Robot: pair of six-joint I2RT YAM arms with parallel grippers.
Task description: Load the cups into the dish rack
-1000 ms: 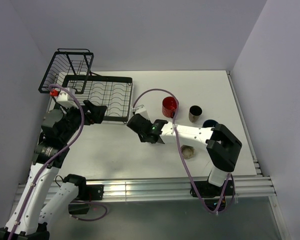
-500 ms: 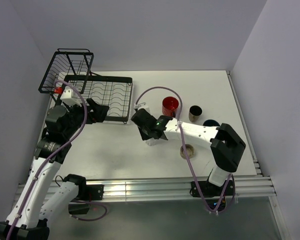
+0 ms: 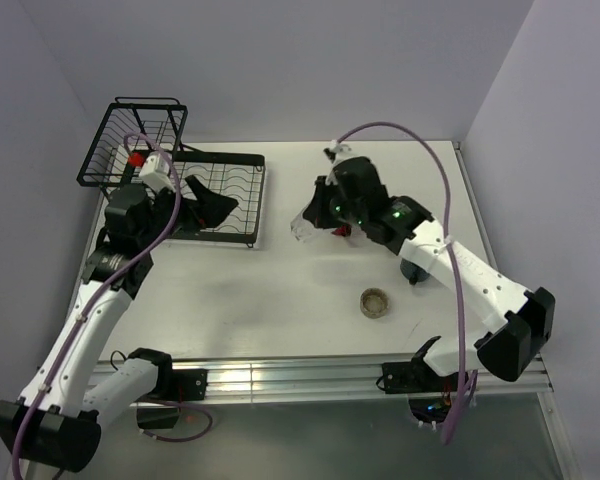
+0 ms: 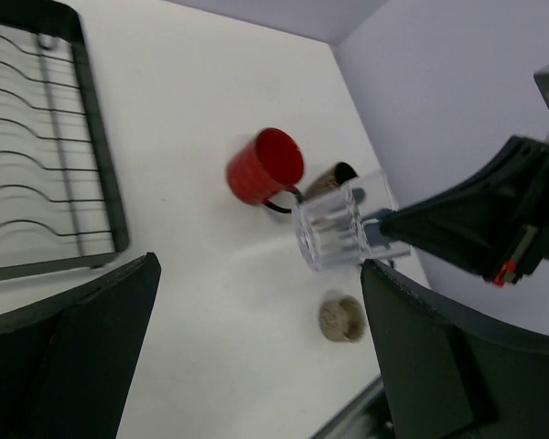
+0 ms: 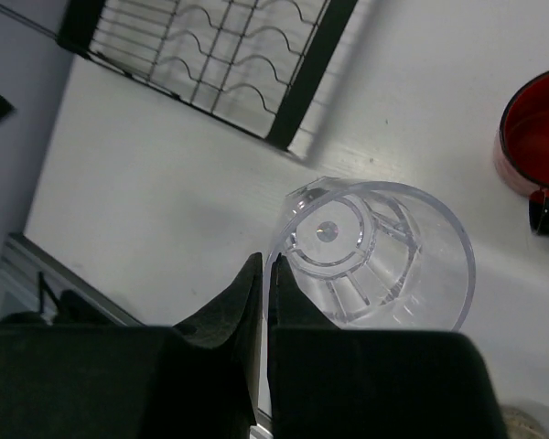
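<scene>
Pinching clear glass [image 5: 384, 251], right gripper [image 5: 263, 274].

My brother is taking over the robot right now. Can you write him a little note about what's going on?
Left gripper: open, empty, by the dish rack.
Right gripper: shut on the glass, tipped sideways, right of the rack.
On the table: red mug, tan cup, beige cup.
Done: no cup seen in the rack.
Left: rack the glass, then the others.
</scene>
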